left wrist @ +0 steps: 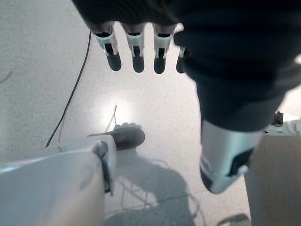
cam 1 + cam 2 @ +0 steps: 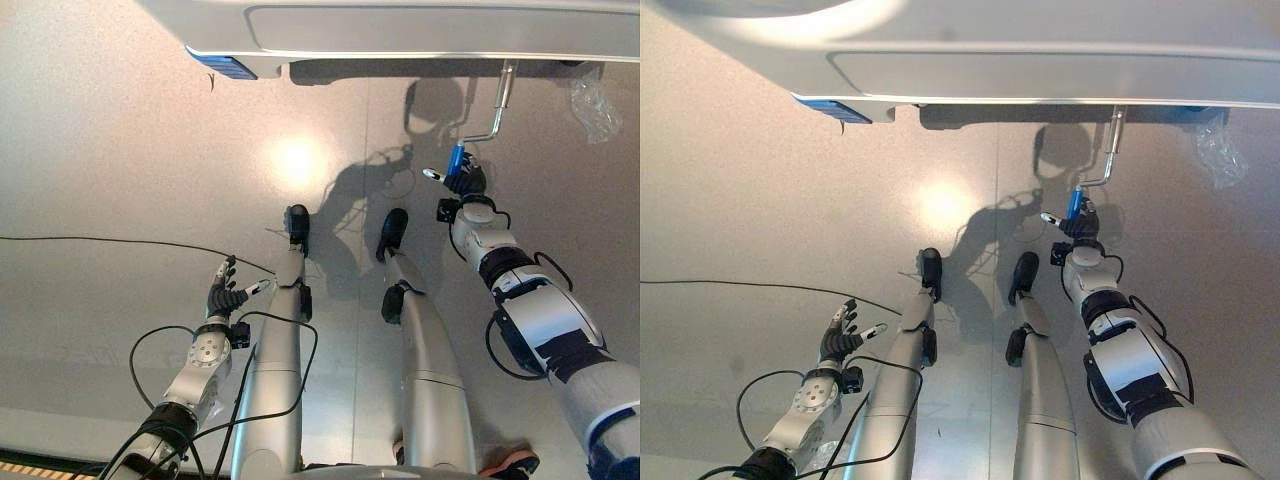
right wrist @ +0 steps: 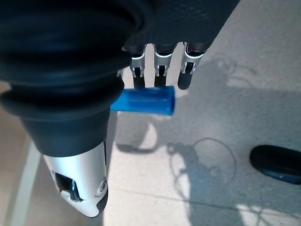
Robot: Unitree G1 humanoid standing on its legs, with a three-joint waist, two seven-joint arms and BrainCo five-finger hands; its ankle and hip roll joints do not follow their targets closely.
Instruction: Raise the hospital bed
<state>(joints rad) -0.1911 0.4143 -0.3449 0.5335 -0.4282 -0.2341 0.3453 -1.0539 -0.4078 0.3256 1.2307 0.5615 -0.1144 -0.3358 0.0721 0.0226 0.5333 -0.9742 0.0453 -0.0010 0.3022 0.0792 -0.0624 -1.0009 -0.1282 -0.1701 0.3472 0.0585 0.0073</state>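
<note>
The hospital bed's pale frame [image 2: 400, 30] runs across the far edge of the floor. A bent metal crank rod [image 2: 503, 95] hangs down from it and ends in a blue grip [image 2: 455, 160]. My right hand [image 2: 468, 183] is at that grip. In the right wrist view the blue grip [image 3: 146, 101] lies across the straight fingers [image 3: 187, 75], with the thumb [image 3: 80, 183] stretched out apart from it. My left hand [image 2: 225, 295] hangs low on the left, open and holding nothing, well away from the bed.
A blue corner piece [image 2: 225, 67] sits under the bed frame's left end. A crumpled clear plastic wrap [image 2: 595, 105] hangs under the frame at the right. A thin dark line [image 2: 100, 240] runs over the grey floor on the left.
</note>
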